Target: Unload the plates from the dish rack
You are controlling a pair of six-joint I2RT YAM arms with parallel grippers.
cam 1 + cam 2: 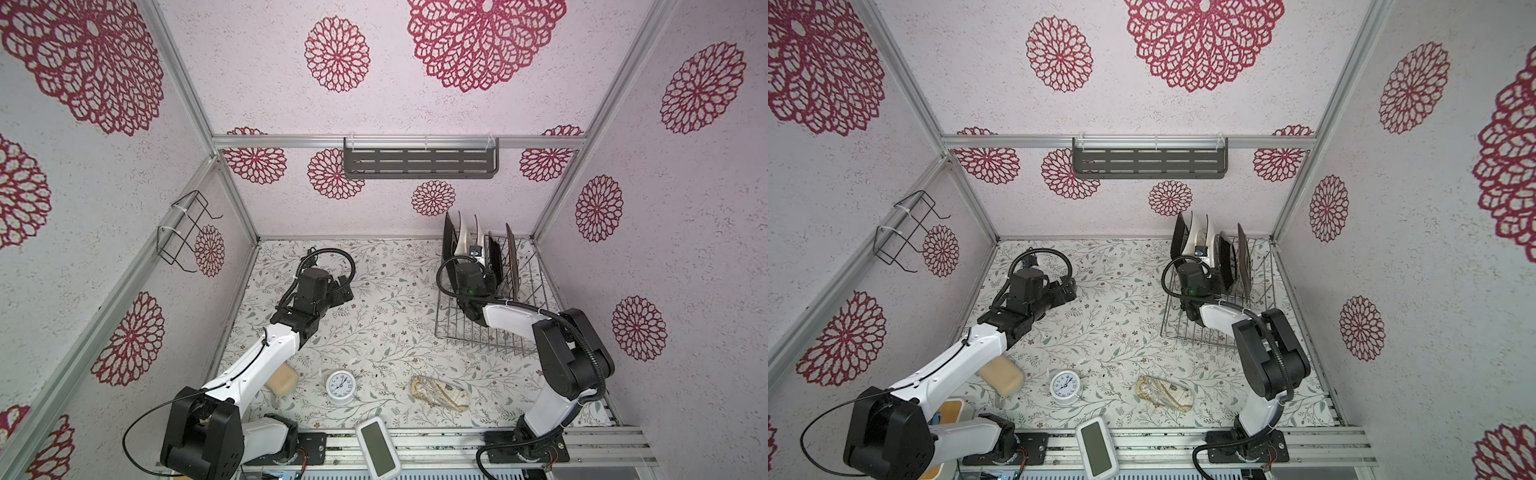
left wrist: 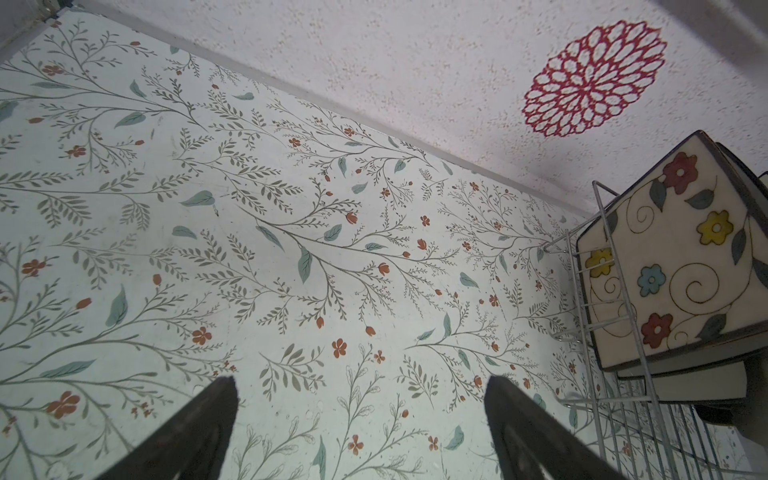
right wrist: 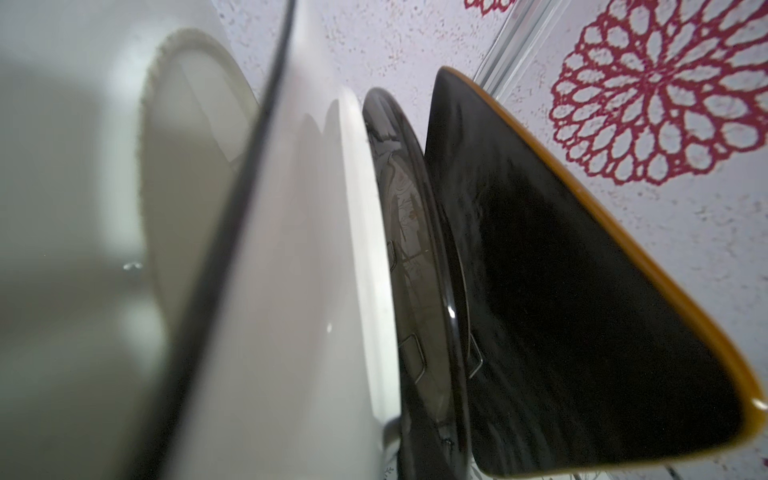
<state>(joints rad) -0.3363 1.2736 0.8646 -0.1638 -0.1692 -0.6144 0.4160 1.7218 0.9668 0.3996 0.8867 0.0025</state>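
Observation:
The dish rack [image 1: 478, 336] [image 1: 1200, 332] stands at the far right of the table. Several plates stand upright in it: a dark square one [image 1: 449, 237], a white one [image 1: 465, 241] and dark ones [image 1: 511, 257]. My right gripper [image 1: 484, 266] [image 1: 1210, 270] is down among them, its fingers hidden. In the right wrist view the white plate [image 3: 291, 291] runs straight into the jaws, beside a dark round plate [image 3: 415, 249] and a dark amber-rimmed one [image 3: 561, 291]. My left gripper [image 1: 347, 291] [image 2: 361, 386] hangs open over bare table, left of the rack's flower-painted plate [image 2: 673, 266].
Near the front edge lie a small white clock [image 1: 340, 386], a tan block [image 1: 282, 380], a patterned pouch [image 1: 440, 392] and a white device with a screen [image 1: 378, 446]. A grey slotted shelf [image 1: 419, 160] hangs on the back wall and a black wire holder [image 1: 183, 232] on the left wall.

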